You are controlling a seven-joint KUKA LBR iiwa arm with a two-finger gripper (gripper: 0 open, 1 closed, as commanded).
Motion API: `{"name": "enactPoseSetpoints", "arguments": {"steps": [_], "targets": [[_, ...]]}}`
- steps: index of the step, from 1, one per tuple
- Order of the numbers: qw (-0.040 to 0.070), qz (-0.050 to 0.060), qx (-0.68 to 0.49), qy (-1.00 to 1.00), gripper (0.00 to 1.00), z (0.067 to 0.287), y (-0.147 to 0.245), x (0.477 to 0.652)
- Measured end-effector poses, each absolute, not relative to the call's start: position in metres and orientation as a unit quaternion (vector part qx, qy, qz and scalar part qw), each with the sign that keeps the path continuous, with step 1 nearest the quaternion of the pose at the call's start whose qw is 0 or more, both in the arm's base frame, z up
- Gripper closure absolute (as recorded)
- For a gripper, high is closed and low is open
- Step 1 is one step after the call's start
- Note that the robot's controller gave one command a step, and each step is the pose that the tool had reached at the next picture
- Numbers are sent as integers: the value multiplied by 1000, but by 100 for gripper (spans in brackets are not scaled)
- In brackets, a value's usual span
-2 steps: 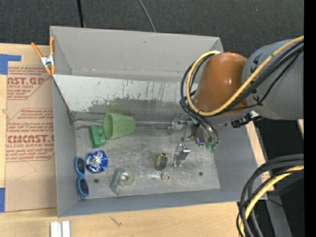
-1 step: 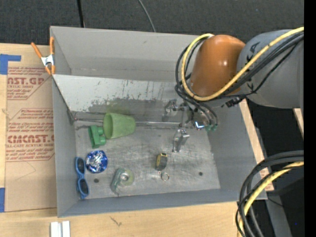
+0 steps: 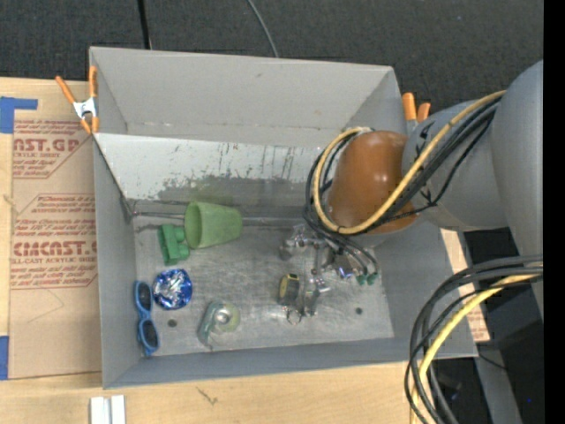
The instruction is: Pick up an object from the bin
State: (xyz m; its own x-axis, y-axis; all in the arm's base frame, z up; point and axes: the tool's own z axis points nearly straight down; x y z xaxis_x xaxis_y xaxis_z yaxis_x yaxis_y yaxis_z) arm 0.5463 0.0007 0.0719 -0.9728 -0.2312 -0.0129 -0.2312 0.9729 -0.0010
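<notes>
Grey metal bin (image 3: 250, 276), floor scuffed. Far left: light green cup (image 3: 214, 223) on its side, touching a darker green plastic piece (image 3: 172, 243) to its left. Near left corner: blue sunglasses (image 3: 144, 318) along the wall, with a shiny blue ball (image 3: 172, 288) just beside them. Near side, left of centre: small grey-green fitting (image 3: 216, 321). Centre: small dark-and-yellow item (image 3: 290, 287), kind not determinable

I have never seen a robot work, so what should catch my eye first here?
The arm's orange cover, ringed by yellow cables, looms at the right, with the gripper low over the floor of the bin beside a small dark-and-yellow thing. On the left a pale green cup lies on its side, and near the view's lower left corner a shiny blue ball sits next to blue sunglasses.
</notes>
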Motion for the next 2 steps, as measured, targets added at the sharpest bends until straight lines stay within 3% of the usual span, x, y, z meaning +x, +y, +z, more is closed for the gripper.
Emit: {"name": "enactPoseSetpoints", "arguments": {"steps": [1,2], "targets": [[8,0,-101,995,0,73,27,507],[5,1,-80,997,0,72,-14,497]]}}
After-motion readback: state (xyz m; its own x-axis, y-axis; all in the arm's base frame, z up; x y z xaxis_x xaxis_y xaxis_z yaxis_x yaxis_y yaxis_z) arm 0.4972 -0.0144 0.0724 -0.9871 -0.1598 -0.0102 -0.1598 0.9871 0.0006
